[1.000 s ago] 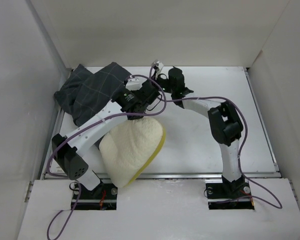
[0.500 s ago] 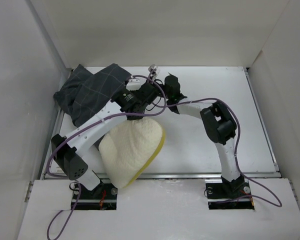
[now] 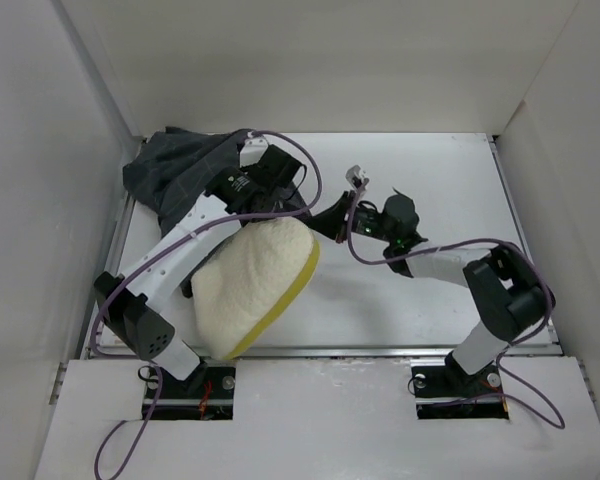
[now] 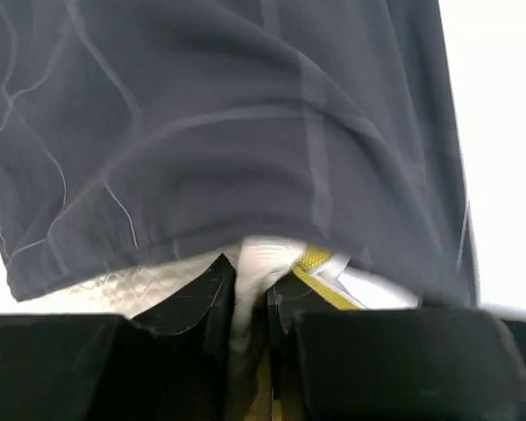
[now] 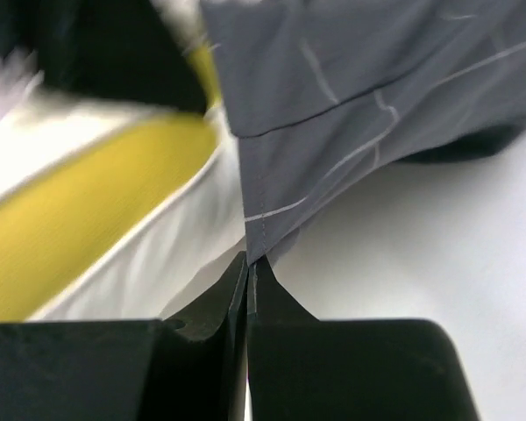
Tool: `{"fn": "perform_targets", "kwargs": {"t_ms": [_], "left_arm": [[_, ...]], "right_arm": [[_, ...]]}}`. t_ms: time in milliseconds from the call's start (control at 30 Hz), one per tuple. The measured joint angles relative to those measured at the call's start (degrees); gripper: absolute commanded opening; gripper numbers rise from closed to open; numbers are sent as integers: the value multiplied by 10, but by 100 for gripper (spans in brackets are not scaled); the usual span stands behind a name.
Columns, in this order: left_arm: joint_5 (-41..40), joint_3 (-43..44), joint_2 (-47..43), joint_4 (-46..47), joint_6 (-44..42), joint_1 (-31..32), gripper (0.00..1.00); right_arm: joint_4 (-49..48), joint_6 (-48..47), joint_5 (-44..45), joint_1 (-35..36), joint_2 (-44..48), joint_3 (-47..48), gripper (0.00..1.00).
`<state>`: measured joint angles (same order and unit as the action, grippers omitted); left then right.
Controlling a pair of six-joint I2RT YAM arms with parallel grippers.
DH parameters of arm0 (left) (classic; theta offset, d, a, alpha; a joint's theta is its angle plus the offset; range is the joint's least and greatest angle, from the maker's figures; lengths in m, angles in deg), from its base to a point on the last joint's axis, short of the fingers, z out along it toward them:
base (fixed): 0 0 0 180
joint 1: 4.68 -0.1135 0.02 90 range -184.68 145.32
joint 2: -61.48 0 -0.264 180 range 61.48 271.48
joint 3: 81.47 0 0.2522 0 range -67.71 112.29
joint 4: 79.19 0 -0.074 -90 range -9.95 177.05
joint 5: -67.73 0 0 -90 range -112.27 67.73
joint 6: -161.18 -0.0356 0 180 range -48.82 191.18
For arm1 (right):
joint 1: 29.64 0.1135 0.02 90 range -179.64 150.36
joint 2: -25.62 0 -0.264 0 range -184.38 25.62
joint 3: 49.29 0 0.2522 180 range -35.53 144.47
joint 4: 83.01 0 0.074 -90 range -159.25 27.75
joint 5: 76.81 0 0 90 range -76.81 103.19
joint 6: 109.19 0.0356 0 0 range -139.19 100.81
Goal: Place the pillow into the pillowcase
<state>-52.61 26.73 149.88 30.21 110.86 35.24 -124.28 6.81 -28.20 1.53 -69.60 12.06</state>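
The cream pillow [image 3: 255, 285] with its yellow edge lies near the front left, its far end lifted. My left gripper [image 4: 250, 282] is shut on a pinch of the pillow's white fabric [image 4: 261, 256], beside the yellow trim. The dark grey checked pillowcase [image 3: 175, 170] is bunched at the back left and hangs across the left wrist view right in front of the jaws [image 4: 228, 123]. My right gripper [image 5: 248, 263] is shut on a stitched corner of the pillowcase [image 5: 351, 88], just right of the pillow's yellow edge [image 5: 96, 202]. From above, the right gripper [image 3: 322, 220] sits at the pillow's far right corner.
White walls close in the table [image 3: 430, 180] on the left, back and right. The left arm [image 3: 170, 265] lies across the pillow's left side. Purple cables [image 3: 310, 180] loop above both wrists. The right arm's elbow [image 3: 505, 290] is near the front right.
The right gripper has shut on the pillowcase corner and drawn back to the right and nearer. The left arm has carried the pillow's end toward the back left, under the pillowcase.
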Motion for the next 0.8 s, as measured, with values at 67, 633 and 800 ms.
{"fn": "perform_targets", "kwargs": {"t_ms": [67, 633, 800], "left_arm": [[10, 0, 1, 18, -14, -7, 0], [141, -50, 76, 167, -79, -22, 100], [140, -89, 55, 174, -79, 24, 100]], "right_arm": [[-19, 16, -4, 2, 33, -59, 0], [349, -79, 123, -31, 302, -110, 39], [448, -117, 143, -31, 283, -106, 71]]}}
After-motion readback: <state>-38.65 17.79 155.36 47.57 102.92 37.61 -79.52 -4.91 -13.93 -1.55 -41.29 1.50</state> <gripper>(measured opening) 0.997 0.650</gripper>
